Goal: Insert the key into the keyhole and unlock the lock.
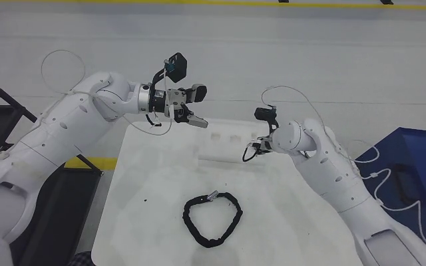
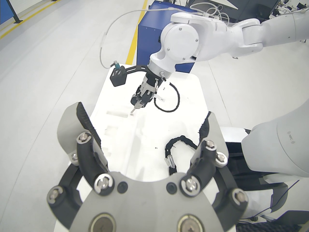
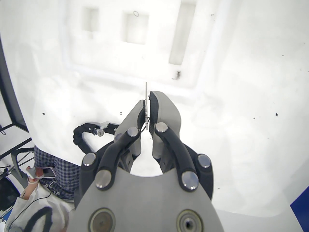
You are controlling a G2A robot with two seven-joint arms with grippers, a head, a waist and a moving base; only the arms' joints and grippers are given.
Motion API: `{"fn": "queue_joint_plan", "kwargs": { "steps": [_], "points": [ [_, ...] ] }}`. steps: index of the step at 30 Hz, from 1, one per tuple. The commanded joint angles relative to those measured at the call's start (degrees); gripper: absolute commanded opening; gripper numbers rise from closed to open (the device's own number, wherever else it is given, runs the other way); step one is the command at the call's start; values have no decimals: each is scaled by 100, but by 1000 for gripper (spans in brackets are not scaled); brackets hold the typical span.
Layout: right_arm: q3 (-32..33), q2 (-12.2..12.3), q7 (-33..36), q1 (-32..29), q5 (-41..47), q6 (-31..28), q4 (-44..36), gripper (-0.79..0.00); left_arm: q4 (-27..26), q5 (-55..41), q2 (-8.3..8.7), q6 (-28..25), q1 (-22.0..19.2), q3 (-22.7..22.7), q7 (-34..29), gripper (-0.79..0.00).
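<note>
White table (image 1: 140,219): flat top with rounded corners. A raised white panel (image 3: 154,59) lies on it, carrying 3 rectangular recesses: 2 small and 1 long slot (image 3: 181,33). A small ring (image 3: 136,13) lies at the edge of the middle recess. A blue cabinet (image 2: 144,37) stands on the floor beside the table, with a yellow floor line (image 2: 138,20) running past it.

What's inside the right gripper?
The right gripper is shut on the key, seen edge-on. Its tip sticks out; the rest is covered by the fingers.
</note>
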Motion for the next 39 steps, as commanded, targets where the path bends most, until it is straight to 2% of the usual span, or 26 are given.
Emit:
{"fn": "queue_joint_plan", "kwargs": {
  "steps": [1, 5, 11, 18, 21, 39],
  "points": [
    [388, 125, 81, -317, 47, -171, -586, -785, 0, 0, 0, 0, 0, 0, 0, 0],
    [1065, 310, 131, -919, 269, -547, -1471, -785, 0, 0, 0, 0, 0, 0, 0, 0],
    [1965, 498, -191, -1781, 441, -859, -2460, -785, 0, 0, 0, 0, 0, 0, 0, 0],
    [2730, 606, -846, -2546, 709, -1297, -3195, -785, 0, 0, 0, 0, 0, 0, 0, 0],
    [3030, 629, -1332, -2858, 825, -1531, -3402, -785, 0, 0, 0, 0, 0, 0, 0, 0],
    [3058, 632, -1390, -2896, 807, -1544, -3429, -785, 0, 0, 0, 0, 0, 0, 0, 0]
  ]
}}
